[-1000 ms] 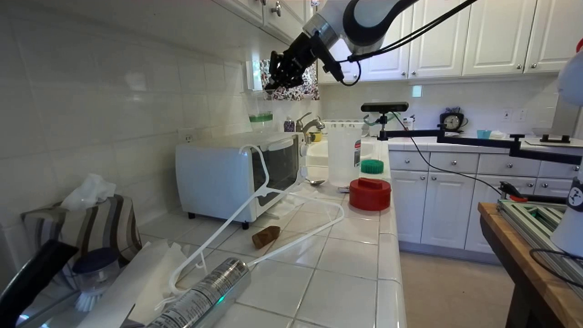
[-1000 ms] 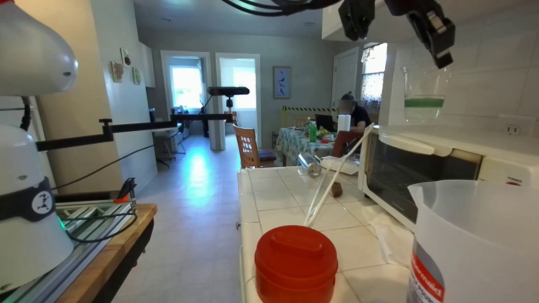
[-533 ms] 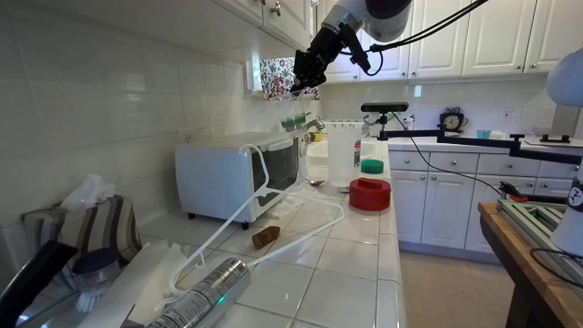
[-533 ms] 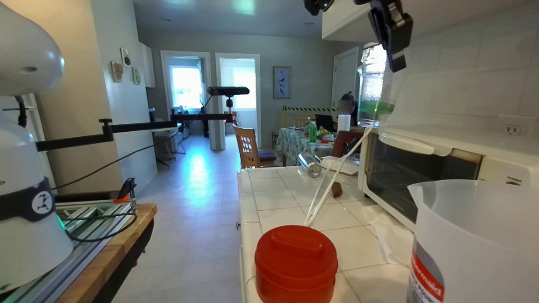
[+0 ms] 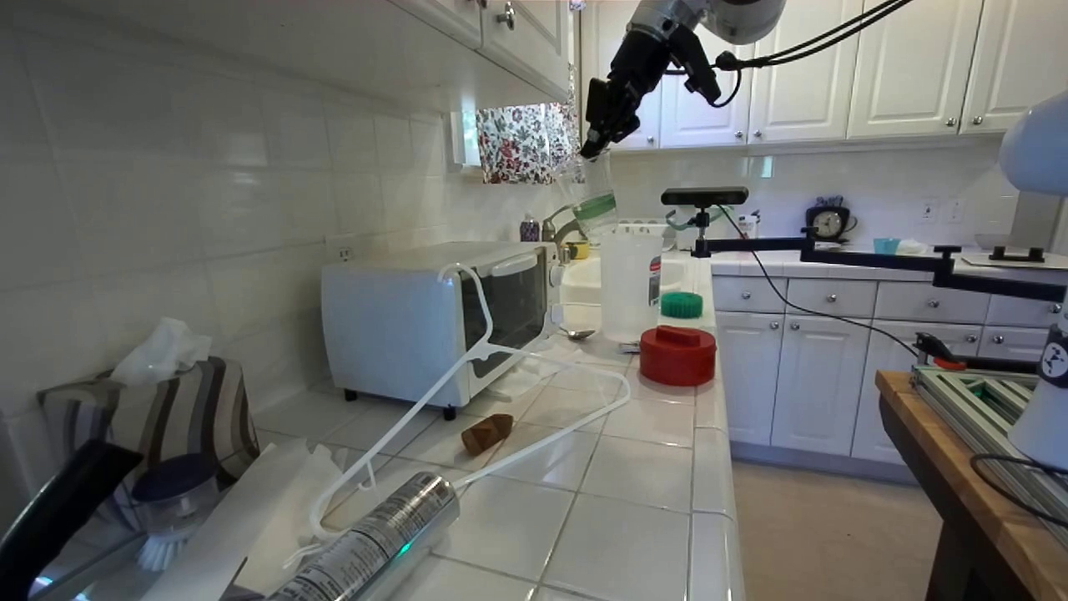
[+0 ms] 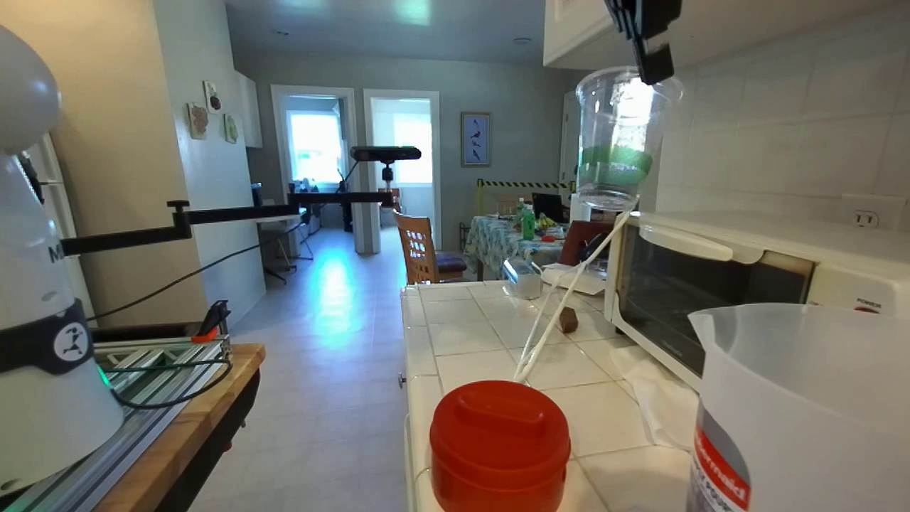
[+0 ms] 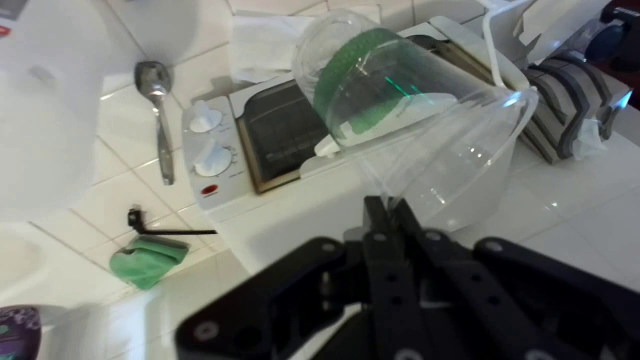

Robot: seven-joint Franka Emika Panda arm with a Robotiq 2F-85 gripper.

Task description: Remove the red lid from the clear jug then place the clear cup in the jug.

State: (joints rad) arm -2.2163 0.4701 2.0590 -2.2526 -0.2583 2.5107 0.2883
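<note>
while the cup (image 6: pixel 617 139) is gripped, jug (image 5: pixel 628 288) seems near

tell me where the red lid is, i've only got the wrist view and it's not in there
Observer: The lid is on the counter, apart from the jug, in an exterior view.
Operator: anything else by the jug i can't see
Observer: A green cap sits next to it in an exterior view; I can't tell if they touch.
Operator: is what i'm holding hanging straight
Observer: No, an exterior view shows the cup tilted.
</note>
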